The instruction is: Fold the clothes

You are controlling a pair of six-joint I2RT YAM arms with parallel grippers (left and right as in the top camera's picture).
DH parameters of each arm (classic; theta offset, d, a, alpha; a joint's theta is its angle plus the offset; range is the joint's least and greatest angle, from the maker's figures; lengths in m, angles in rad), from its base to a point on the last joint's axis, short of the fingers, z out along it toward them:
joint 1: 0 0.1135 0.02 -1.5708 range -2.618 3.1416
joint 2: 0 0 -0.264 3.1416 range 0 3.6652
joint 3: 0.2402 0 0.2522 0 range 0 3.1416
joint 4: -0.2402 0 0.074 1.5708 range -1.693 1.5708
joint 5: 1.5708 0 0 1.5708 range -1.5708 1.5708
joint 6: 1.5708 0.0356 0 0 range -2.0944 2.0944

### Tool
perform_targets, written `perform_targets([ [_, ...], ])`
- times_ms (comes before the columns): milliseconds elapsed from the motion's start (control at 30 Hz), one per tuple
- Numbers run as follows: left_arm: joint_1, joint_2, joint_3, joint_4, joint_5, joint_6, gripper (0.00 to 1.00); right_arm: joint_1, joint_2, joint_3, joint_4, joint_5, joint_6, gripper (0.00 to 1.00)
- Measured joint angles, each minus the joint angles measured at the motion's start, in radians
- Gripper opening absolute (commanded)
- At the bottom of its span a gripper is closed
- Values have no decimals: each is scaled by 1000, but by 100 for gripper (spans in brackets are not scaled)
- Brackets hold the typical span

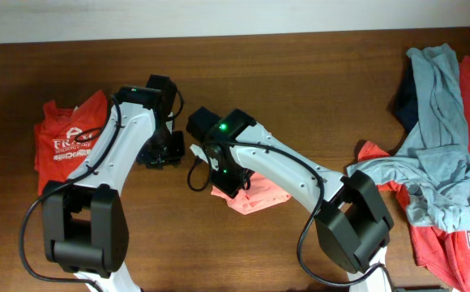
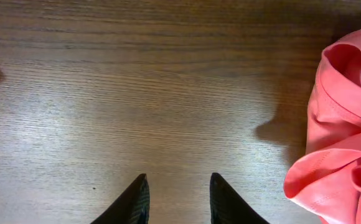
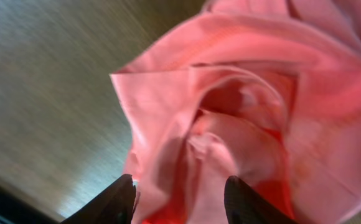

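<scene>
Presently, the crumpled salmon-pink cotton T-shirt (image 3: 243, 93) lay bunched near the middle of the dark wooden table (image 2: 137, 81), mostly hidden beneath the right arm in the overhead view. The right gripper (image 3: 180, 183) hung directly over it with its fingers spread; folds of cloth sat between and beyond them, apparently loose rather than pinched. The left gripper (image 2: 178, 180) hovered just left of the heap, released, with only bare wood between its fingers. A folded red-orange printed T-shirt (image 1: 65, 142) rested at the far left, and a tangle headed by a grey-teal T-shirt (image 1: 437, 130) waited at the right edge. Judgement: the shirt was not yet spread. To do this well, each gripper should seek a single-layer hem or shoulder edge, not the thick centre, then draw apart to flatten before any fold.
</scene>
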Motion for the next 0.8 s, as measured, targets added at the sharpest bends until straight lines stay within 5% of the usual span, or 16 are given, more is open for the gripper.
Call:
perform_targets([
  [467, 0, 0, 0, 0, 0, 7, 32, -121, -92, 62, -42, 181, 105, 36],
  [800, 0, 0, 0, 0, 0, 11, 32, -214, -84, -55, 31, 72, 132, 33],
])
